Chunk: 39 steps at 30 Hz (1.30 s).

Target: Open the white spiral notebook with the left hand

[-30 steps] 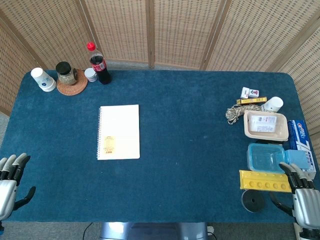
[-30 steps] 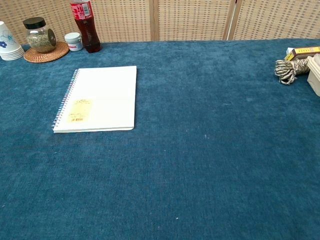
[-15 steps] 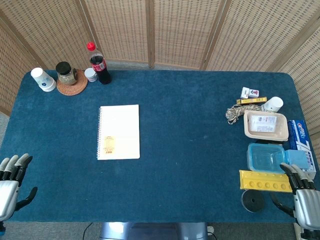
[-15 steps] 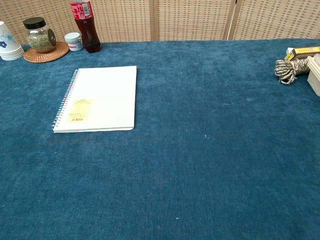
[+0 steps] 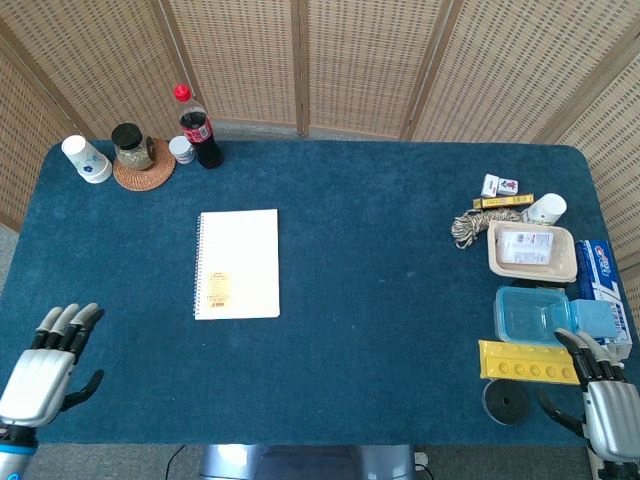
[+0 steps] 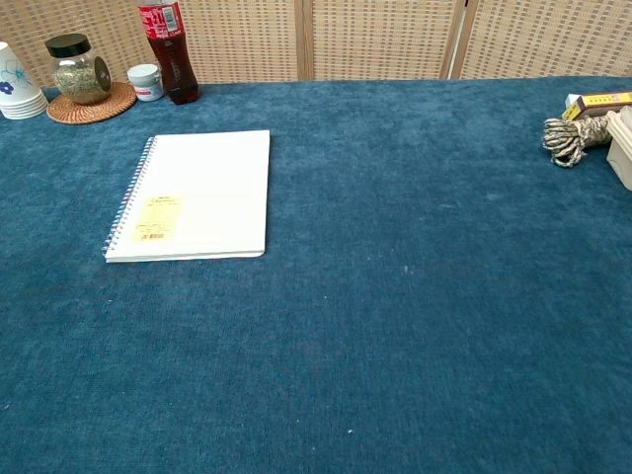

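At table's near-left corner, left hand (image 5: 42, 372) moved inward, fingers spread, empty, notebook (image 5: 238, 264) closed.

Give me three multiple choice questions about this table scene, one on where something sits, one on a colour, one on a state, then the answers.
1. The spiral binding runs along which edge of the white spiral notebook?
A. left
B. right
C. near

2. What colour is the cap of the cola bottle?
A. blue
B. red
C. white

3. The left robot hand is:
A. gripping the notebook
B. lifting its cover
C. open, clear of the notebook

Answers:
1 A, the coil lines the left edge.
2 B, the cap is red.
3 C, its fingers are spread over bare cloth near the table's front corner.
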Available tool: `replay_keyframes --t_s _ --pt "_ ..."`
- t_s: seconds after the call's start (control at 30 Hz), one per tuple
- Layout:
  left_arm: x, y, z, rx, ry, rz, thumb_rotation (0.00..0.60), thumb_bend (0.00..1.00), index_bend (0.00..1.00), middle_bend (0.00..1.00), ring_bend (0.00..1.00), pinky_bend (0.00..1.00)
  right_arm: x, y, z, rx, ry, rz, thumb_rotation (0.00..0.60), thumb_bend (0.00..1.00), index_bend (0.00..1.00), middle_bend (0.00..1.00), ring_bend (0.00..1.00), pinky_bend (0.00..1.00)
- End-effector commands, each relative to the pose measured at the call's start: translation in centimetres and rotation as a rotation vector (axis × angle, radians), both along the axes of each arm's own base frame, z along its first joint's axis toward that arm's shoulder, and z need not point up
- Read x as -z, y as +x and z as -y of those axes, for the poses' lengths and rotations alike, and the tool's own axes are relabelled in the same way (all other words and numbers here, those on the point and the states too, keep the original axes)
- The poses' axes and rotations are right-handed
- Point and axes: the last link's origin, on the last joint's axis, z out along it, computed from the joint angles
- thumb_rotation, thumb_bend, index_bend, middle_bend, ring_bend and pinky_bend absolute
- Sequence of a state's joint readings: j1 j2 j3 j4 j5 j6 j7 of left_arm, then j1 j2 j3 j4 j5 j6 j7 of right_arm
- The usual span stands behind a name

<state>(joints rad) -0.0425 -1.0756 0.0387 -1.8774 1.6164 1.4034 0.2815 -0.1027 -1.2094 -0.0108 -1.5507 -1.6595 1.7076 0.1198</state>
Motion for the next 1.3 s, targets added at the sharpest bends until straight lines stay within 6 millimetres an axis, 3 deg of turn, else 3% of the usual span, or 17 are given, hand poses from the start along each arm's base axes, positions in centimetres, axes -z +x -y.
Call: replay_keyframes --t_s 0.03,0.2,0.23,0.27,0.33,0.6,0.83,1.3 --pt "2.1 1.7 -2.8 0.047 -0.085 0.021 0.600 0.30 0.04 0.09 0.01 0.00 -0.1 -0.4 -0.2 0.016 -0.006 -0.001 0.600 0.26 0.14 0.21 0.13 0.20" --pt "4.3 3.7 -5.8 0.094 -0.167 0.022 0.600 0.30 0.04 0.09 0.01 0.00 -0.4 -0.7 -0.2 0.025 -0.014 -0.003 0.600 0.26 0.14 0.21 0.13 0.20" --pt "5.0 4.5 -6.6 0.115 -0.189 0.014 0.600 0.30 0.05 0.09 0.01 0.00 -0.5 -0.8 -0.2 0.029 -0.015 -0.002 0.600 0.26 0.14 0.21 0.13 0.20" --pt "6.8 6.4 -8.0 0.179 -0.240 0.008 0.600 0.30 0.05 0.09 0.01 0.00 -0.5 -1.1 -0.2 0.041 -0.017 0.000 0.600 0.26 0.14 0.21 0.13 0.20" --pt "8.4 7.8 -9.5 0.201 -0.267 -0.003 0.600 0.30 0.05 0.09 0.01 0.00 -0.5 -1.3 -0.3 0.047 -0.018 0.003 0.600 0.26 0.14 0.21 0.13 0.20" --pt "14.4 13.1 -12.9 0.258 -0.348 -0.002 0.600 0.31 0.05 0.09 0.01 0.00 -1.4 -2.4 -0.9 0.078 -0.053 0.007 0.600 0.26 0.14 0.21 0.13 0.20" --pt "18.2 15.2 -14.6 0.262 -0.344 -0.032 0.600 0.30 0.06 0.09 0.01 0.00 -2.4 -3.2 -1.6 0.099 -0.085 0.006 0.600 0.26 0.14 0.21 0.13 0.20" --pt "20.6 15.6 -16.4 0.216 -0.290 -0.034 0.600 0.30 0.06 0.10 0.01 0.00 -3.2 -3.9 -2.3 0.112 -0.123 0.010 0.600 0.26 0.14 0.21 0.13 0.20"
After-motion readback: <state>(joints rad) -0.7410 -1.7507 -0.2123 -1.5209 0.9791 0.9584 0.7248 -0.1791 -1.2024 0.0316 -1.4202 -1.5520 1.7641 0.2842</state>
